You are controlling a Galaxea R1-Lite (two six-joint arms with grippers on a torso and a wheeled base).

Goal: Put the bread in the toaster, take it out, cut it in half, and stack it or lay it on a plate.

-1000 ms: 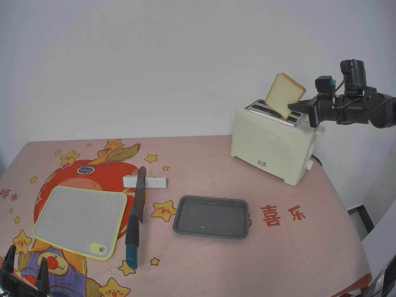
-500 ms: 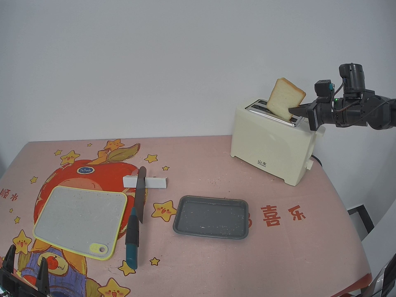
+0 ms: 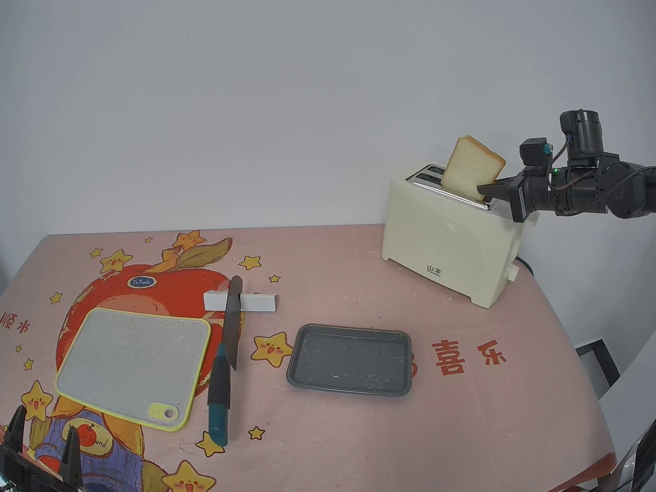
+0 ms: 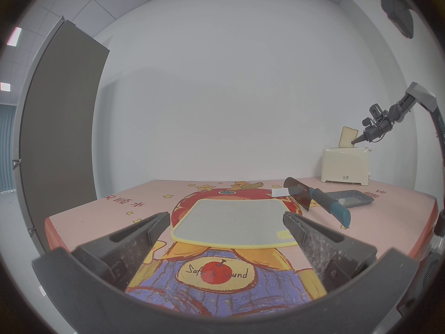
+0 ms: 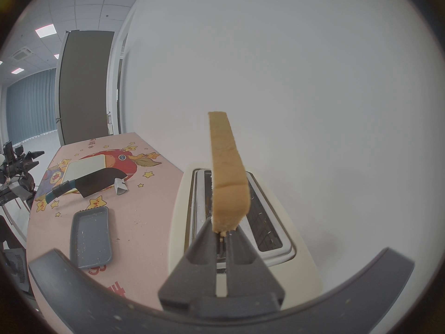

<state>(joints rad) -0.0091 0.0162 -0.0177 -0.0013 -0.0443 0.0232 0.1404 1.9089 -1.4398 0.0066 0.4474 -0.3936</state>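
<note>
A slice of bread (image 3: 471, 167) stands tilted with its lower corner inside a slot of the cream toaster (image 3: 451, 237) at the back right of the table. My right gripper (image 3: 486, 188) is shut on the slice's lower edge, just above the toaster top. In the right wrist view the bread (image 5: 226, 172) rises edge-on from between the closed fingers (image 5: 204, 251) over the slots of the toaster (image 5: 259, 219). My left gripper (image 4: 222, 230) hangs open and empty at the table's near left corner, before the cutting board (image 4: 232, 216). The left wrist view also shows the bread (image 4: 348, 137) far off on the toaster (image 4: 345, 164).
A grey cutting board (image 3: 133, 365) with a yellow rim lies front left. A knife (image 3: 224, 363) with a teal handle rests beside it, its blade over a small white block (image 3: 240, 302). A dark tray (image 3: 350, 359) sits mid-table.
My right gripper has moved down with the bread, and the slice now sits lower, its corner sunk into the toaster slot. The left arm has not moved.
</note>
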